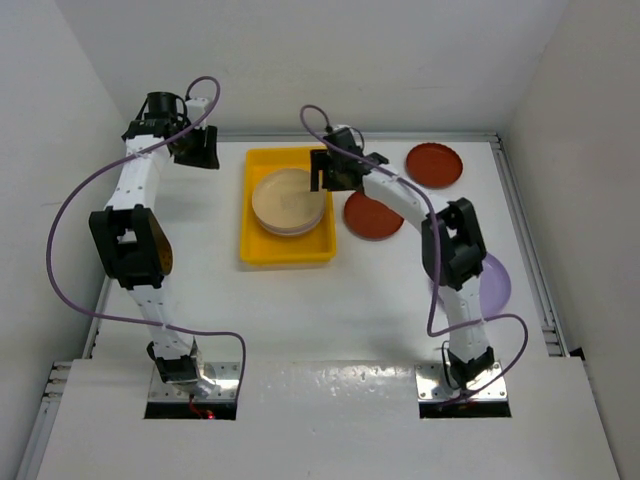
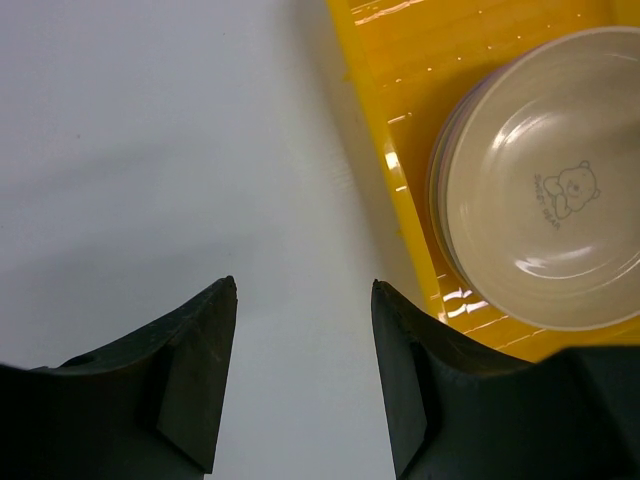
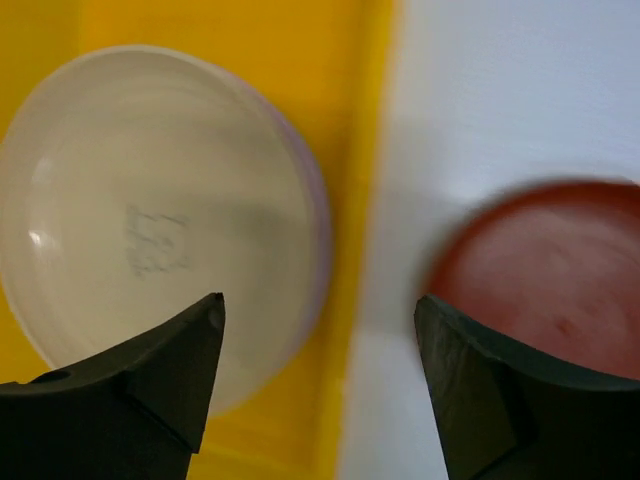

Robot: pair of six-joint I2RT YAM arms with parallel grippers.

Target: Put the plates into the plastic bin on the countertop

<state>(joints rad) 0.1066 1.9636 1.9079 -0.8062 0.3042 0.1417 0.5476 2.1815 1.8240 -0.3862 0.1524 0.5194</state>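
Note:
The yellow plastic bin (image 1: 262, 175) sits at the back middle of the white countertop (image 1: 300, 310). In it lies a stack of plates with a cream plate (image 1: 290, 199) on top. A dark red plate (image 1: 372, 216) lies just right of the bin, another dark red plate (image 1: 433, 164) at the back right, and a purple plate (image 1: 492, 281) partly under the right arm. My right gripper (image 1: 335, 172) is open and empty above the bin's right rim (image 3: 365, 200), between the cream plate (image 3: 150, 210) and the red plate (image 3: 545, 270). My left gripper (image 1: 200, 150) is open and empty, left of the bin (image 2: 400, 130).
White panels wall the countertop on the left, back and right. A metal edging strip (image 1: 525, 240) runs along the right side. Purple cables loop from both arms.

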